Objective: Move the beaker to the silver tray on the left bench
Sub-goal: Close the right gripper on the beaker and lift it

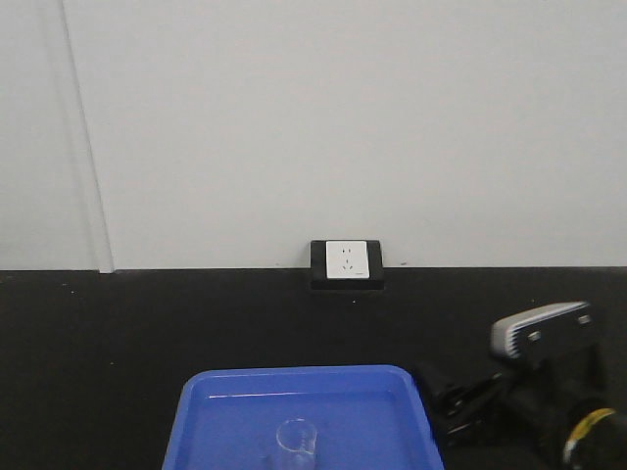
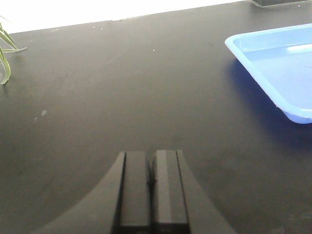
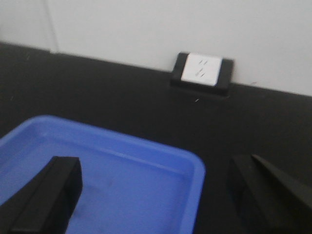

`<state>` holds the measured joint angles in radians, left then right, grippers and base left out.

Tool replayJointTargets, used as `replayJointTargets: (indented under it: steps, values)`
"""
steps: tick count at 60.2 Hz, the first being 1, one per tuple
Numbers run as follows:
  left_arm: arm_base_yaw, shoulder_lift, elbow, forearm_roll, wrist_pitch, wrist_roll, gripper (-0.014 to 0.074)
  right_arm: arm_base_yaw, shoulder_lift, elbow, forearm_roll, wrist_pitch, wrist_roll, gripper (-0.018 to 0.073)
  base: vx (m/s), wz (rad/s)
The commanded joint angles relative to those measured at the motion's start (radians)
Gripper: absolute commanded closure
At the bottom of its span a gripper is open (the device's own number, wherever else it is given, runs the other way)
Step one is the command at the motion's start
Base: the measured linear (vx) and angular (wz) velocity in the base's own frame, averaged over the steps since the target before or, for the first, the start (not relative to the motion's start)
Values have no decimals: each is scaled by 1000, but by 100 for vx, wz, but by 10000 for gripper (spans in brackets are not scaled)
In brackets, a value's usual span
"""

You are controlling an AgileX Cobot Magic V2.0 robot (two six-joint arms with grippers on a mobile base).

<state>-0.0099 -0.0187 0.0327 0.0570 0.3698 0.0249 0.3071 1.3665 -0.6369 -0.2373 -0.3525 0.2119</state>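
The beaker (image 1: 295, 443), a small clear glass cylinder, stands upright in a blue plastic tray (image 1: 220, 411) at the bottom of the front view. My right gripper (image 3: 155, 168) is open, with its jaws wide apart on either side of the tray's far right corner (image 3: 195, 168); nothing is between them. In the front view it (image 1: 451, 411) sits just right of the tray, apart from the beaker. My left gripper (image 2: 151, 155) is shut and empty, low over the bare black countertop (image 2: 122, 87), left of the tray (image 2: 273, 63). The silver tray is out of view.
A white wall with a black-framed socket (image 1: 347, 262) backs the counter; the socket also shows in the right wrist view (image 3: 202, 70). Green plant leaves (image 2: 5, 48) reach in at the far left of the left wrist view.
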Motion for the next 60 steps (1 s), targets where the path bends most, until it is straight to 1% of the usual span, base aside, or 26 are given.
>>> replayJointTargets:
  steps: [1,6,11,19,29,41,45,60]
  values:
    - [-6,-8,20,-3,-75,-2,595,24,81,-33,-43,-179,-1,-43,0,0]
    - [-6,-8,20,-3,-75,-2,595,24,197,-33,-61,-284,-1,-17,0,0]
    - [-6,-8,20,-3,-75,-2,595,24,277,-33,-91,-352,0,-1,0,0]
    - [-6,-8,20,-3,-75,-2,595,24,379,-39,-200,-451,11,1,0,0]
    - [-6,-8,20,-3,-75,-2,595,24,469,-105,-372,-483,127,1,0,0]
    - [-6,-8,20,-3,-75,-2,595,43,556,-206,-484,-482,236,1,0,0]
    - [-6,-8,20,-3,-75,-2,595,55,583,-229,-497,-481,242,1,0,0]
    - [-6,-8,20,-3,-75,-2,595,102,689,-334,-484,-481,241,1,0,0]
